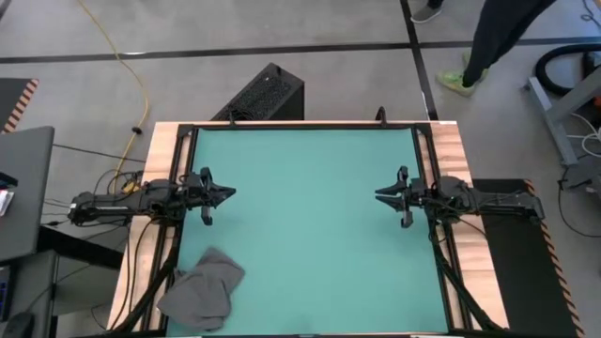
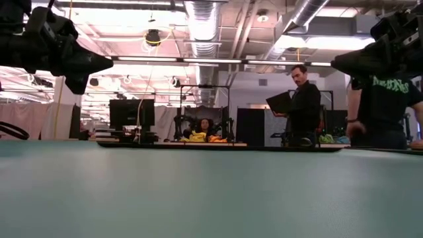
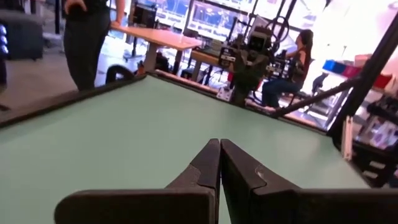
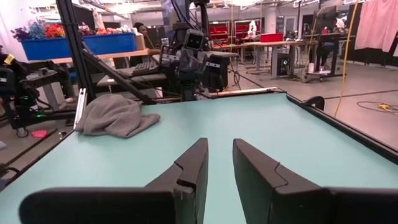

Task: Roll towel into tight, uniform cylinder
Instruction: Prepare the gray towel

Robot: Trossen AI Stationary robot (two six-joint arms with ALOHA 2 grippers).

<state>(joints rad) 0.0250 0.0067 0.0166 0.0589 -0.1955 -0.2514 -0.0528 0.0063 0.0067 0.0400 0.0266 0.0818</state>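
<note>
Lying crumpled in a loose heap, a plain dark grey soft cloth towel (image 1: 201,289) at the near left corner of the flat teal mat (image 1: 310,225), partly draped over the mat's dark frame edge and onto the wooden table border; no rolled shape, folds bunched and uneven; seen again from the right wrist view as a rumpled grey mound (image 4: 115,116) at the mat's far corner, beside a dark frame strut.

Hovering above the left edge of the teal mat, about midway along that side, the dark left gripper (image 1: 225,194), pointed toward the mat's centre; fingers (image 3: 202,169) pressed together with only a thin seam between them, holding nothing; well apart from the towel, which sits toward the mat's near edge from it.

Hovering above the right edge of the teal mat, directly across from the left one, the dark right gripper (image 1: 383,194); fingers (image 4: 193,163) parted by a narrow gap, empty, mat surface showing between them; far from the towel, at the opposite side of the mat.

Beyond the mat's far edge, standing people (image 2: 303,106) in dark clothing in the room.
</note>
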